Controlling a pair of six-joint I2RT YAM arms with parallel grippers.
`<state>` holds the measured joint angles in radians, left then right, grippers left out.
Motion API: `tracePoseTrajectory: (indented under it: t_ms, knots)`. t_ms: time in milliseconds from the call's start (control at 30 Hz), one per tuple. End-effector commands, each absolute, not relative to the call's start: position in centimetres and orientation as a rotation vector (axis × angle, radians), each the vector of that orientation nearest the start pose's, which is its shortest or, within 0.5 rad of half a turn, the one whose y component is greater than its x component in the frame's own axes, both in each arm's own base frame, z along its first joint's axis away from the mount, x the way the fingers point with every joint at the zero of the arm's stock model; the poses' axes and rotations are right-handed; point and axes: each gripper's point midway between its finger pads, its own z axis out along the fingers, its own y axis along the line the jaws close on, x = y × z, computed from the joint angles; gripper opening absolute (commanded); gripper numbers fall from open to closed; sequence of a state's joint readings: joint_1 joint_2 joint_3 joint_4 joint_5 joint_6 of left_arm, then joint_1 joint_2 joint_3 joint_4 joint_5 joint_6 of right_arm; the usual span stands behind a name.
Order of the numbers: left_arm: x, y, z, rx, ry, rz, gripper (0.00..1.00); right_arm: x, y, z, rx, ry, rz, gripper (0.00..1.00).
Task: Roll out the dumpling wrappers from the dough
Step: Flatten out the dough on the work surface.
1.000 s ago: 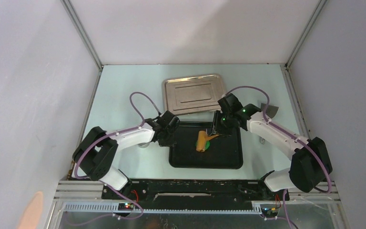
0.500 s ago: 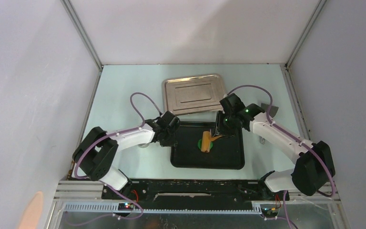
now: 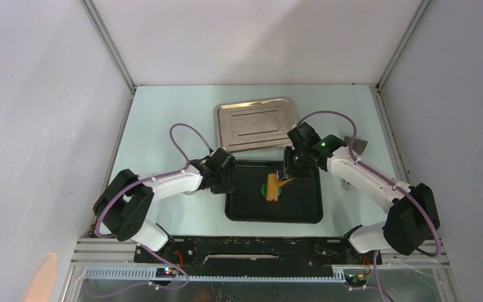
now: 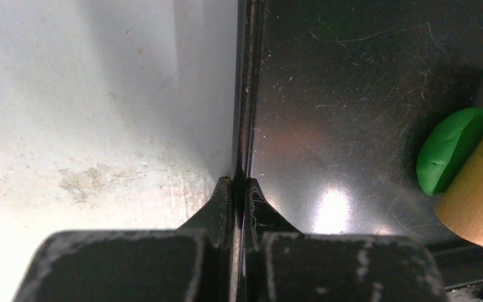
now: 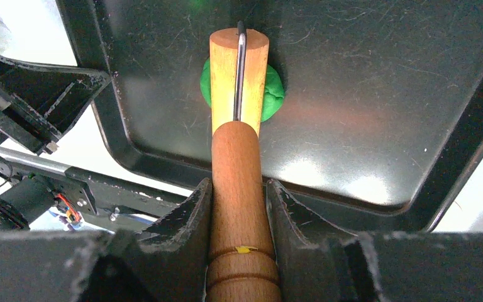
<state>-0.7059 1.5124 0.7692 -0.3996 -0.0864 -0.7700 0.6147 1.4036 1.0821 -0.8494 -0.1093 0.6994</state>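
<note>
Black metal is what my left end effector (image 4: 239, 189) holds: its jaws are closed on the left rim of the black tray (image 4: 352, 75), apparently to brace it on the pale surface (image 4: 100, 94). Moving right, the dough (image 4: 449, 148) lies inside the tray toward its far middle, a rounded green lump, not yet thin, well apart from the left fingertips. The wooden roller (image 5: 239, 157) rests on top of it, its head covering the middle so that green shows on both sides. Further right, my right end effector (image 5: 239, 189) grips the roller's handle. The roller's long axis runs straight out from those jaws across the lump, so the dough lies directly ahead of the right arm, the nearer one. I judge that the next stroke goes crosswise to that axis.
</note>
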Motion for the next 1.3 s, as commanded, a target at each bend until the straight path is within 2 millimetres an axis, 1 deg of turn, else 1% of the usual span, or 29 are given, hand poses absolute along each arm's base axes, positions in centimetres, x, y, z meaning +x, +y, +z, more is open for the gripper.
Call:
tracePoseTrajectory:
  t_ms: [0,200,333,567,767,900,1000,1100,1167,1267]
  knots:
    - [20.5,-15.5,-0.8,-0.195,2.793,-0.02,0.0,17.6,12.9,8.0,0.129,3.053,0.006,0.0]
    - [20.5,-15.4,-0.9,-0.192,2.793,-0.009,0.0,16.3,11.7,6.7,0.187,3.123,-0.007,0.0]
    - [20.4,-15.2,-1.0,-0.192,2.796,-0.001,0.0,16.0,10.8,6.2,0.253,3.137,-0.026,0.0]
    - [20.4,-15.0,-1.0,-0.19,2.797,0.01,0.0,16.0,8.6,6.4,0.354,3.118,-0.08,0.0]
    - [20.5,-14.8,-1.0,-0.197,2.798,0.014,0.0,15.7,7.6,6.5,0.37,3.114,-0.137,0.0]
    - [20.5,-14.7,-1.1,-0.199,2.799,0.011,0.0,15.7,7.5,6.5,0.372,3.108,-0.144,0.0]
    - [20.5,-14.8,-1.0,-0.193,2.799,0.01,0.0,15.8,7.8,6.5,0.36,3.107,-0.134,0.0]
    - [20.6,-14.8,-1.0,-0.188,2.798,0.007,0.0,15.9,8.6,6.2,0.337,3.109,-0.117,0.0]
    - [20.6,-14.8,-1.0,-0.183,2.797,0.005,0.0,15.9,9.5,6.0,0.32,3.113,-0.088,0.0]
    - [20.6,-14.8,-0.9,-0.173,2.796,0.005,0.0,16.2,10.5,6.0,0.308,3.113,-0.073,0.0]
